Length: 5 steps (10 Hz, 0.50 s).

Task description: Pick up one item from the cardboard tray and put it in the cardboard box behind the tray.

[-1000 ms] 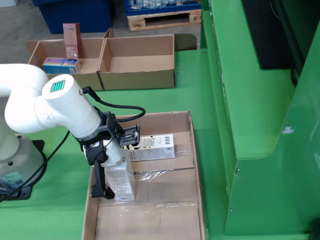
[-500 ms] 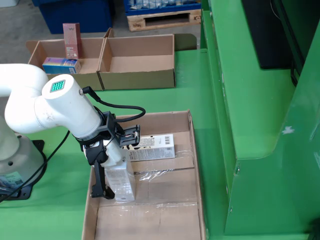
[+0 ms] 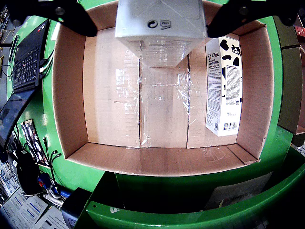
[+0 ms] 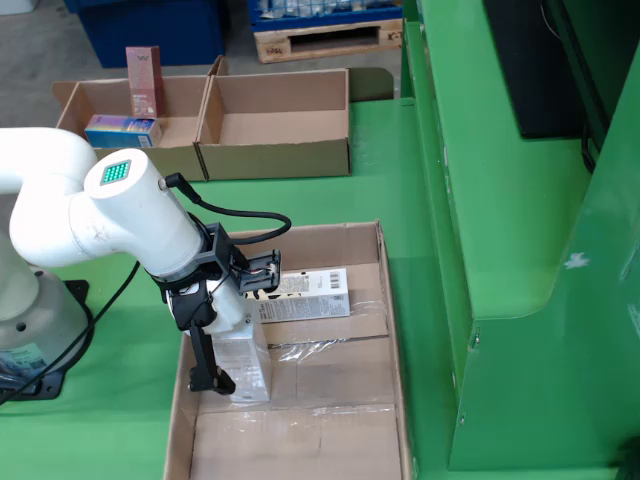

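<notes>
From the fixed view I saw the fingers (image 4: 222, 345) open around a white carton (image 4: 243, 352) inside the cardboard box (image 4: 396, 345). The gripper-mounted view showed me the cow-print carton (image 3: 224, 88) lying flat at the box's right wall.

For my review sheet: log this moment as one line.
phase: about to grasp | gripper: open around white carton | position: over large cardboard box | in box: white carton, standing; cow-print carton, lying flat

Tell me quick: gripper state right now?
Gripper: open around the white carton, standing in the cardboard box.
</notes>
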Each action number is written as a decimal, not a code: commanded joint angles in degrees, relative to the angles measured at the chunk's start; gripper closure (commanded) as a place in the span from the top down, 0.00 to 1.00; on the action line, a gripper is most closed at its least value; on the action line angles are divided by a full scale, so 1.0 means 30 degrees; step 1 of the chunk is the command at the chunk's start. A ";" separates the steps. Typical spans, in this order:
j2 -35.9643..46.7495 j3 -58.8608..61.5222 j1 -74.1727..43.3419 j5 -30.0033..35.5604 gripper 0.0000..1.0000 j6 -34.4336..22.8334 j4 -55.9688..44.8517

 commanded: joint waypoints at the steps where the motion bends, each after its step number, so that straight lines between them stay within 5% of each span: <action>1: 0.0338 0.0487 -0.0144 -0.0024 0.40 -0.0046 0.0220; 5: 0.0338 0.0487 -0.0144 -0.0024 0.00 -0.0046 0.0220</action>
